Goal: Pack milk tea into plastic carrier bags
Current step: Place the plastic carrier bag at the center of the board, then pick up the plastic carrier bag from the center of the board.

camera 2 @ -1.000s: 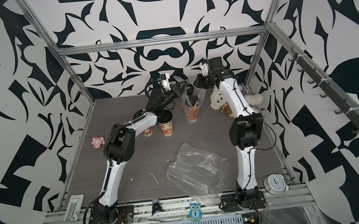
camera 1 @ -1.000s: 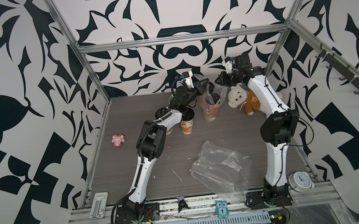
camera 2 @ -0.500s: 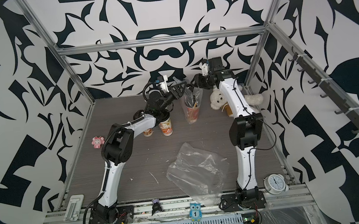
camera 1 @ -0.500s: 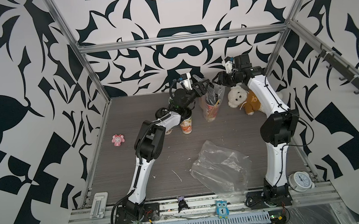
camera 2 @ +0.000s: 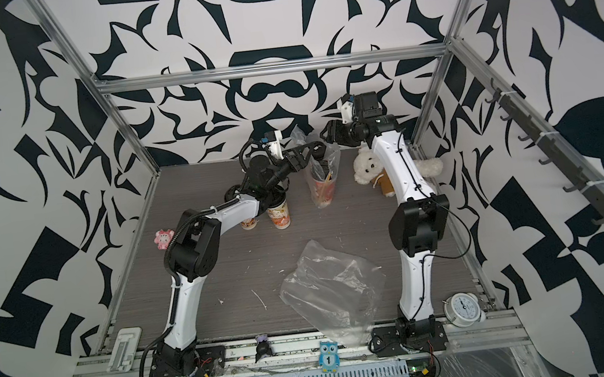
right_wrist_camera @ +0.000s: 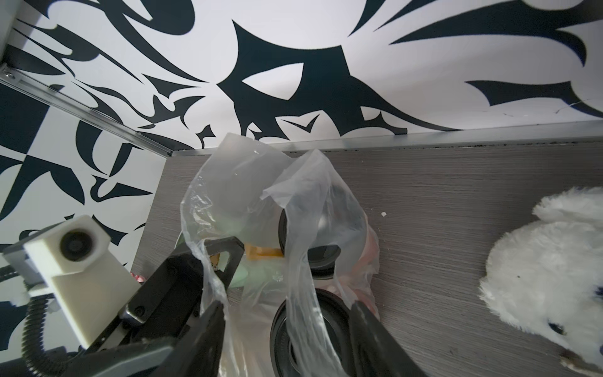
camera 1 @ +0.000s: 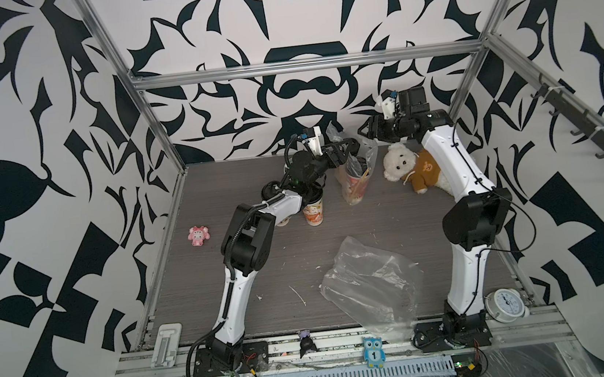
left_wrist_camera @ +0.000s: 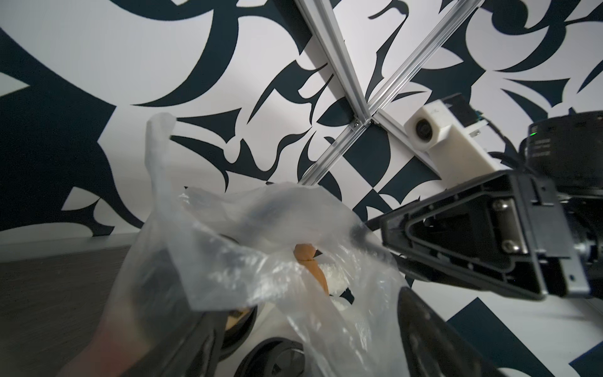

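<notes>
Bag position: one plastic carrier bag (camera 1: 357, 176) stands upright at 12 o'clock on the table (camera 1: 392, 226). Two black-lidded milk tea cups (right_wrist_camera: 324, 259) show inside it. The left gripper (camera 1: 349, 149) sits at the bag rim's 9 o'clock, and the right gripper (camera 1: 368, 134) at its 2 o'clock. Both sets of jaws stand apart. In the wrist views, loose plastic passes between the fingers and is not clamped. A cream cup (camera 1: 313, 211) stands at the bag's 8 o'clock, beside the left arm. The second bag (camera 1: 372, 289) lies flat at the table's 5 o'clock. Surface: grey wood-grain. A teddy (camera 1: 405, 163) lies at the upright bag's 3 o'clock. Walls: black-and-white pattern.
</notes>
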`<action>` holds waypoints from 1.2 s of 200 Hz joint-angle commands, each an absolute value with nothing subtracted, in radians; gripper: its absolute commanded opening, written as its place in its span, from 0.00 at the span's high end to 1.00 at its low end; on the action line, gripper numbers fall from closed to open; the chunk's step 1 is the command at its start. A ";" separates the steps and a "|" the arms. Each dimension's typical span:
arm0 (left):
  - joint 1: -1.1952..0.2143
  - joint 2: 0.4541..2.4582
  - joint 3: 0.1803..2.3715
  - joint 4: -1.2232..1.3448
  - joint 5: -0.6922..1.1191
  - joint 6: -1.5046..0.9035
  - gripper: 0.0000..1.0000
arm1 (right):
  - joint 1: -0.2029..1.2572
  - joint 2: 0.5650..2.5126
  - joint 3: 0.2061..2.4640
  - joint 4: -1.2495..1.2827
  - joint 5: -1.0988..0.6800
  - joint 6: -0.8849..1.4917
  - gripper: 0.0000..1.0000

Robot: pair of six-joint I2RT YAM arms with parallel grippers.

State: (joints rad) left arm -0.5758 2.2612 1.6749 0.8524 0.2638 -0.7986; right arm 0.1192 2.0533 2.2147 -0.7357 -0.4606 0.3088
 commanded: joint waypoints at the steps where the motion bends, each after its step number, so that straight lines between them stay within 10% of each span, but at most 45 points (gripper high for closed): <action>1: -0.575 2.193 1.663 0.799 0.276 -0.760 0.16 | 0.117 2.003 2.205 -0.707 -0.471 0.307 0.36; 240: -0.586 1.973 1.818 0.054 0.345 -0.466 0.06 | 0.117 1.786 1.983 -0.660 -0.426 0.284 0.29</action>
